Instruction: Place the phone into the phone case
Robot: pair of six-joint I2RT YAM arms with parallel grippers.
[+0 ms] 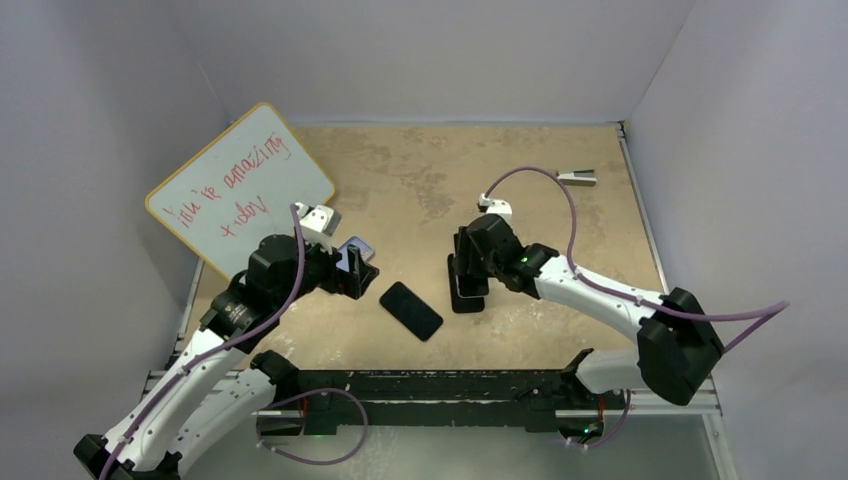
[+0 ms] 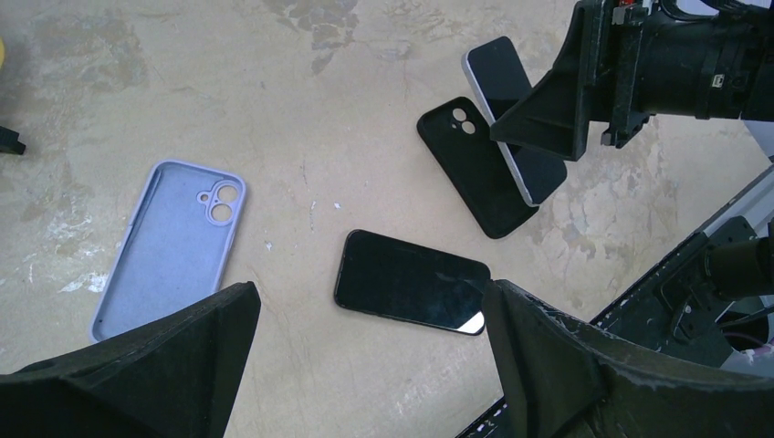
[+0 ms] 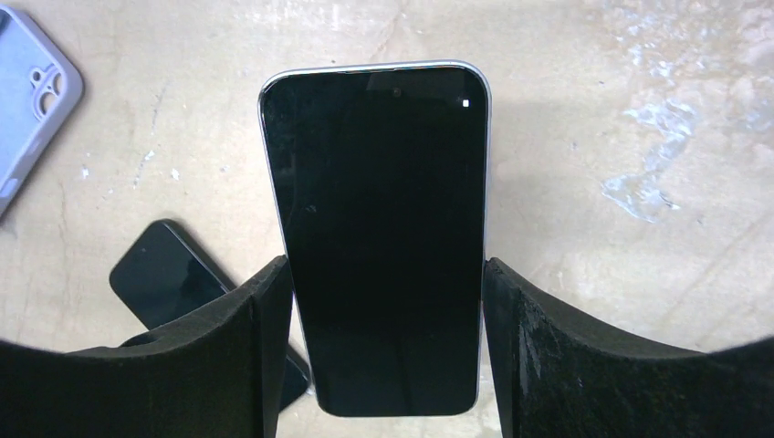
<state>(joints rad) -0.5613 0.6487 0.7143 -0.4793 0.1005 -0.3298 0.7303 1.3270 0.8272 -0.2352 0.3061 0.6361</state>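
The phone [image 1: 410, 310] [image 2: 411, 281] is a plain black slab lying flat on the tan table between the arms. The phone case [image 2: 169, 246] [image 1: 358, 247] is an empty lavender shell lying hollow side up, left of the phone. My left gripper [image 2: 370, 297] [image 1: 350, 270] hovers wide open above the gap between case and phone, holding nothing. My right gripper [image 3: 387, 274] [image 1: 467, 285] is shut on the long edges of a second phone with a pale rim [image 3: 383, 182] [image 2: 502, 82], tilted over a black case [image 2: 465, 164].
A whiteboard with red writing [image 1: 240, 190] leans at the back left. A small grey object [image 1: 578, 177] lies at the back right. The black front rail [image 1: 440, 385] runs along the near edge. Walls close in on three sides.
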